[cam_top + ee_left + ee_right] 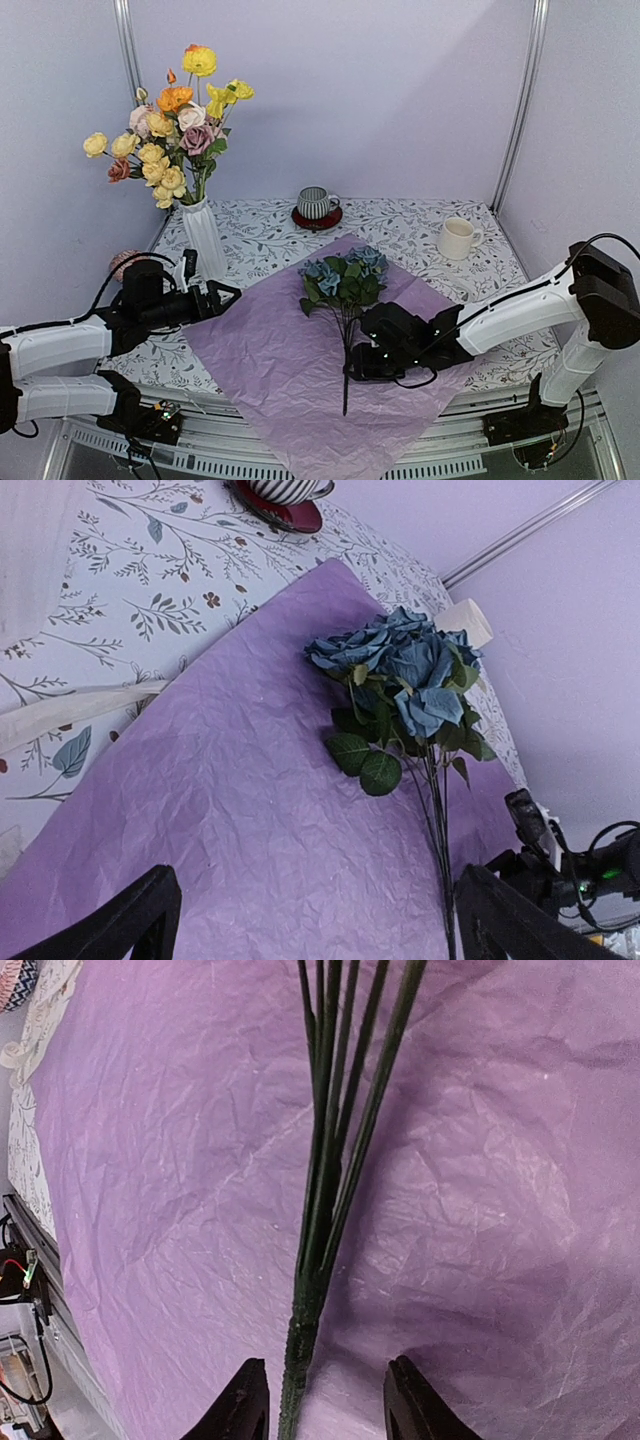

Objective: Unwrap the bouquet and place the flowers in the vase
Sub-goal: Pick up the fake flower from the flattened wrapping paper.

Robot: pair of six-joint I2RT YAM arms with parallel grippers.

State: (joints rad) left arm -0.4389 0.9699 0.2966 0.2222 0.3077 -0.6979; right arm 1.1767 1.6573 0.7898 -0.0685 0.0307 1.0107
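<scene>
**Blue roses lying on the opened paper, right gripper straddling their stems**

A table [262,236] covered in a white cloth printed with leafy sprigs is filling the floor of a booth with plain lilac-white walls [380,90] and metal corner posts [519,105]. The purple paper [265,365] is lying spread flat over the middle of it, its near corner hanging over the front edge at six o'clock.

The blue roses [345,275] are lying on the paper, heads pointing to twelve o'clock and stems [346,345] running toward six. The right gripper [358,366] is sitting low over the stems, its fingers [243,1405] standing apart on either side of them; whether one finger is brushing the stalk is hard to say.

The left gripper [222,298] is hovering wide open at the paper's nine o'clock edge, holding nothing.

The vase [205,240] is standing upright at ten o'clock, just off the paper, carrying the other flowers [170,130]. A striped mug [316,203] on a red saucer [317,221] is sitting at twelve o'clock, a cream mug [457,239] at two, and a pink ball [122,262] at nine beside the left arm. A pale ribbon [80,705] is lying on the cloth beside the paper.
</scene>
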